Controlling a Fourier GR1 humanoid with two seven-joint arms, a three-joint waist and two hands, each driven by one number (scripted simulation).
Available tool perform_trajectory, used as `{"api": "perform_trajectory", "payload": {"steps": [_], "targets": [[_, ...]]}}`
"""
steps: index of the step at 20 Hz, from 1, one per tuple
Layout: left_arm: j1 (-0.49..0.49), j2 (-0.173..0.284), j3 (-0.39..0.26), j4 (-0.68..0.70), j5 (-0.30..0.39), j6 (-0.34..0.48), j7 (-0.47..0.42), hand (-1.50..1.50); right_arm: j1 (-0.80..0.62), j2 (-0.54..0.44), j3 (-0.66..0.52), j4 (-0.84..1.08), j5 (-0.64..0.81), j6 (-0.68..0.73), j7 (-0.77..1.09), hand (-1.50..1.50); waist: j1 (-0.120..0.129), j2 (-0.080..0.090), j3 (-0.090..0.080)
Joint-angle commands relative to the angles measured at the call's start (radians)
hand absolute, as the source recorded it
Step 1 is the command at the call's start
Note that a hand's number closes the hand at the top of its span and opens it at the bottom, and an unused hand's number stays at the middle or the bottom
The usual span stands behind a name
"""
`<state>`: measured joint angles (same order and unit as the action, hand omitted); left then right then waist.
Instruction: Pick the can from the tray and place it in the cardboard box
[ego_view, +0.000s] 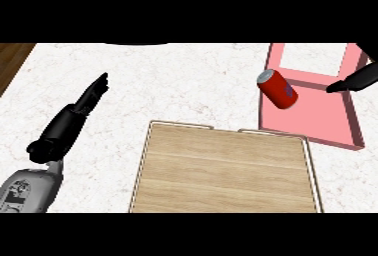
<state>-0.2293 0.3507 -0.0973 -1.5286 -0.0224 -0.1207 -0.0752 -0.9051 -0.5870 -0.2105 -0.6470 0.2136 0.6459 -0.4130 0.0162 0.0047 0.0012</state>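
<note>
So the can (277, 89) is lying tilted at the left edge of the pink cardboard box (314, 117), over its wall, nowhere near the wooden tray (225, 170) just beside it on the table (184, 80). My right robot hand (354, 80) sits over the box, apart from the can, holding nothing; can't tell about its fingers. My left robot hand (87, 100) rests open on the left, fingers straight.
</note>
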Motion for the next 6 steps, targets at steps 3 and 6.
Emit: {"api": "perform_trajectory", "payload": {"steps": [3, 6], "targets": [[-0.027, 0.016, 0.02, -0.006, 0.022, -0.033, 0.015, 0.0, -0.114, -0.048, -0.185, 0.25, -0.162, 0.06, 0.138, -1.5, 0.025, 0.011, 0.0], [0.002, -0.002, 0.0, 0.004, 0.005, -0.036, -0.022, 0.0, -0.125, -0.093, -0.225, 0.316, -0.175, 0.031, 0.111, -1.5, 0.027, 0.014, 0.001]]}}
